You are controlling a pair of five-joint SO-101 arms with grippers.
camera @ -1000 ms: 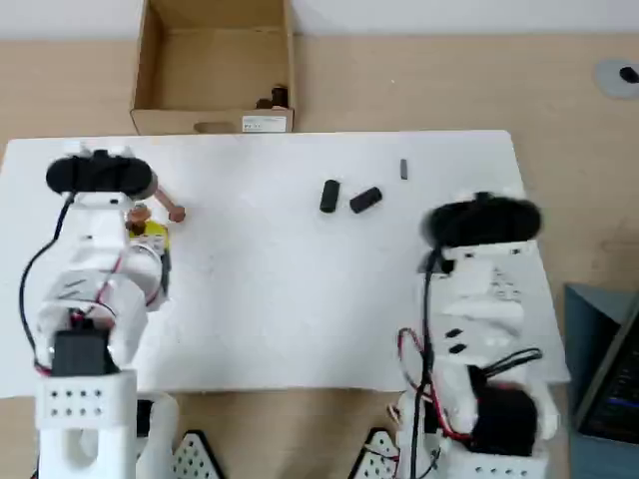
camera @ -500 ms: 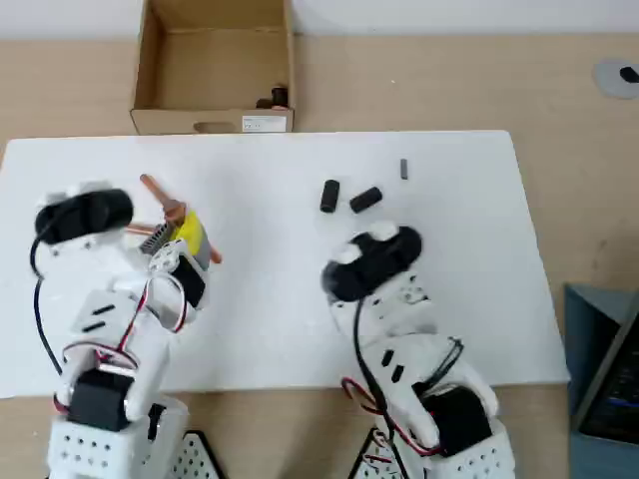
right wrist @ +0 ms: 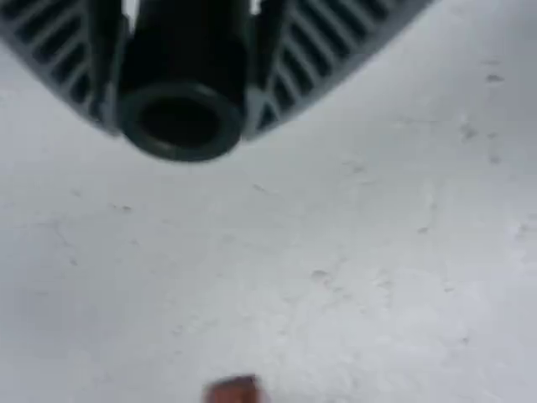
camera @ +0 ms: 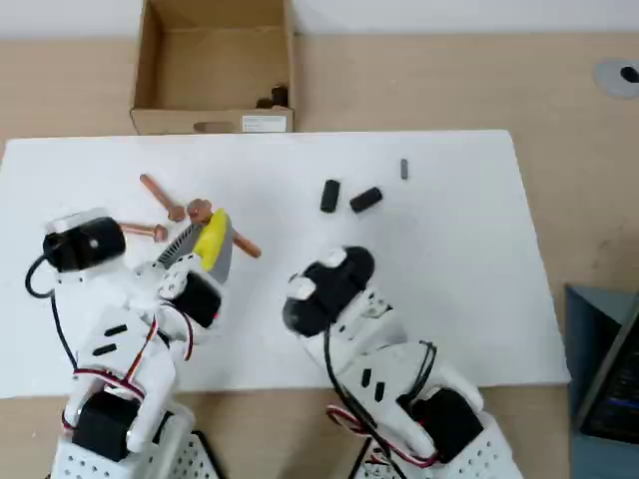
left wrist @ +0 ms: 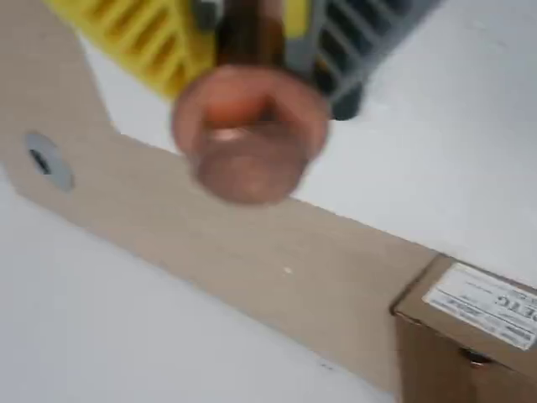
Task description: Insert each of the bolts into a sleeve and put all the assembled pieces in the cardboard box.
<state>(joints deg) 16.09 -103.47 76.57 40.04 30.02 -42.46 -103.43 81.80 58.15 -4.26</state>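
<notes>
Left gripper (left wrist: 256, 80): yellow and grey jaws pinched on a copper bolt (left wrist: 250, 138), held over the white mat (camera: 459, 249); its round head juts from one side of the jaws and the shank from the other.
Right gripper (right wrist: 180, 105): grey jaws clamped on a black sleeve (right wrist: 180, 88), its open bore facing the wrist camera, over the mat.
Loose bolts: two on the mat just beside the left gripper (camera: 158, 193) (camera: 140, 231).
Loose sleeves: two side by side (camera: 329, 196) (camera: 365, 200), apart from both arms.
Cardboard box (camera: 143, 70): open, just past the mat's far edge, a dark piece (camera: 275, 97) in one near corner.
Grey pin (camera: 403, 170): near the loose sleeves.
</notes>
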